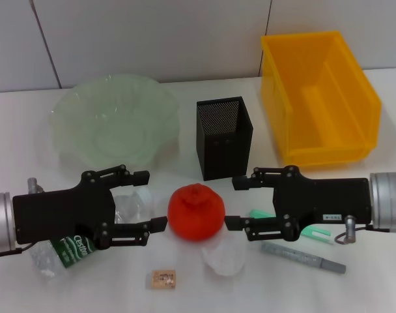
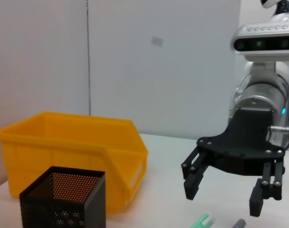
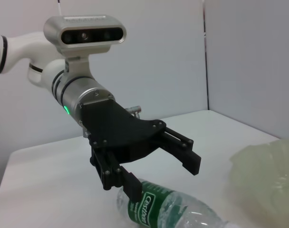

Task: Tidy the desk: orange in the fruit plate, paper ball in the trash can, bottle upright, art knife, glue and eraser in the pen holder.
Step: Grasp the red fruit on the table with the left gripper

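Nearest us, at the front edge of the table (image 1: pixel 354 293), sits a small tan eraser (image 1: pixel 163 278), with the crumpled paper ball (image 1: pixel 224 259) just to its right. Orange (image 1: pixel 197 211) sits dead centre, right behind the paper ball, flanked by our two grippers.

Left gripper (image 1: pixel 154 200) hovers left of the orange, fingers spread wide, holding nothing. Under it the clear bottle (image 1: pixel 68 248) with the green label lies on its side; right wrist view confirms the bottle (image 3: pixel 168 211) is flat on the table beneath the spread left gripper (image 3: pixel 163 164).

Right gripper (image 1: pixel 236 203) mirrors it on the orange's right, also spread and empty; left wrist view shows the same gripper (image 2: pixel 225 192) with fingers apart above the table.

Below the right gripper lie a grey pen-shaped item (image 1: pixel 303 257) and a green item (image 1: pixel 313 231), partly hidden; we can't tell which is the art knife and which the glue.

Black mesh pen holder (image 1: pixel 224 137) stands upright behind the orange. Pale green fruit plate (image 1: pixel 113 120) is back left, yellow bin (image 1: pixel 318 98) back right.
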{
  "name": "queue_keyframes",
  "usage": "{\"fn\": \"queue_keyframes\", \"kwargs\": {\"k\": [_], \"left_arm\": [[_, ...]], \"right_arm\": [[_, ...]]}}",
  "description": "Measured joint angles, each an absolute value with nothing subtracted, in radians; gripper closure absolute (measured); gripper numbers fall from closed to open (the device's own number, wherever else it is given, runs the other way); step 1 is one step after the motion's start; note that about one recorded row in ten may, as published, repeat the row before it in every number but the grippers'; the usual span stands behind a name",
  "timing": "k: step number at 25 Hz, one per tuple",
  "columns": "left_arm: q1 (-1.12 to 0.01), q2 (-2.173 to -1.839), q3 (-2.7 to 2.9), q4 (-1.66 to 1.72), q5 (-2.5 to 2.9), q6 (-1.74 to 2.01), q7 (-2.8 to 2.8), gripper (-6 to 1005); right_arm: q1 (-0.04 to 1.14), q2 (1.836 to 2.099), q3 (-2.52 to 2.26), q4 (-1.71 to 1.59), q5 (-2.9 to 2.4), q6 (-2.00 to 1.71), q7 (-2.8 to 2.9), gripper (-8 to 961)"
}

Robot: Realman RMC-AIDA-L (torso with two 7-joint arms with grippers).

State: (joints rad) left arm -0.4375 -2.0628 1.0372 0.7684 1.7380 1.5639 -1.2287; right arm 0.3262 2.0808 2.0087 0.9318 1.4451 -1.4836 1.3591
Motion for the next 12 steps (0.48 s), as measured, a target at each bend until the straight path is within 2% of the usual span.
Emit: {"fn": "queue_keyframes", "kwargs": {"k": [12], "left_arm": [[-0.481,-2.072,1.119,0.721,1.735,1.442,-1.278,136]], "right_arm": [[0.258,2.079,2.121,0.947,1.427,-1.528,1.359,216]]}}
